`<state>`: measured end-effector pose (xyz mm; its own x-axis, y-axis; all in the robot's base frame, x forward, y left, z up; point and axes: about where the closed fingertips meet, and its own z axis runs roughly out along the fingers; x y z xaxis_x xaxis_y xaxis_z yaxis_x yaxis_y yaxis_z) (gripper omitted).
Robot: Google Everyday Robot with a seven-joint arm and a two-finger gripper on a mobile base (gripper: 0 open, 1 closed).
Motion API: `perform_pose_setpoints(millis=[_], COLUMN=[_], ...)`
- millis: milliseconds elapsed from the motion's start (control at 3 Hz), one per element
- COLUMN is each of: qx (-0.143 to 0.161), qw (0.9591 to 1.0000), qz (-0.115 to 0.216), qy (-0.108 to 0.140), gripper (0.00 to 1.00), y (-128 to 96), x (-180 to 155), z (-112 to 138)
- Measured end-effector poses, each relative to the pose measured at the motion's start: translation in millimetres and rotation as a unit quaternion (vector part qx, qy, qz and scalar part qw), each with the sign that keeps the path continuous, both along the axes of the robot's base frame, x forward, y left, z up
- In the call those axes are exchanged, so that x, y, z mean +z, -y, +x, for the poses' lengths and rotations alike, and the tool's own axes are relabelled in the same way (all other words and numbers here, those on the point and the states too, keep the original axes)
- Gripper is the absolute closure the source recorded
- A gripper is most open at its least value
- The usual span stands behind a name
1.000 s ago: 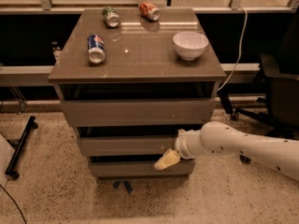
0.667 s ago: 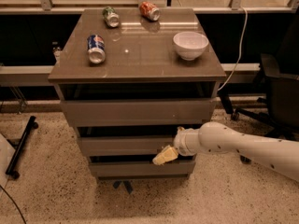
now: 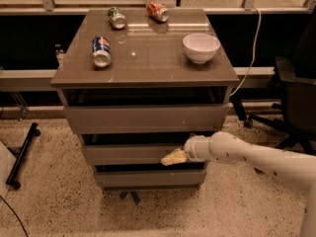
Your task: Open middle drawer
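Here I am, arm reaching in from the right, my gripper (image 3: 174, 157) low against the cabinet, right at the lower right part of the middle drawer (image 3: 129, 153); whether it is wide or narrow I cannot tell from here; it holds nothing that I can make out. The middle drawer sits between the top drawer (image 3: 145, 118) and the bottom drawer (image 3: 148, 178), under the counter (image 3: 158, 63) with its bowl (image 3: 201, 47) and cans; it looks shut or nearly so. Its front is a flat plain panel facing out toward the camera; its long axis runs level, left to right across the cabinet; so the pull has to go straight out, square to that axis. There is no handle, so I reckon the job is to catch an edge of the panel, by the dark gap under or over it, and get a firm hold before drawing back; since I am right of centre, a crooked pull could skew the drawer and jam it; a steady, straight draw is the thing, keeping clear of the bottom drawer just below.
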<state>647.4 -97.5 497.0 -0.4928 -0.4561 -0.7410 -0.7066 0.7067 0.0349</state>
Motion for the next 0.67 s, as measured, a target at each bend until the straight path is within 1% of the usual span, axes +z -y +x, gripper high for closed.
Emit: perform_pose_setpoints(millis=[333,667], qx=[-0.011,-0.007], qw=[0.9998,0.9992], qz=[0.001,-0.007], qy=[-0.017,-0.038], gripper=[0.02,0.24], y=[0.8,2.4], x=[-25.3,-46.0], z=[22.8,22.9])
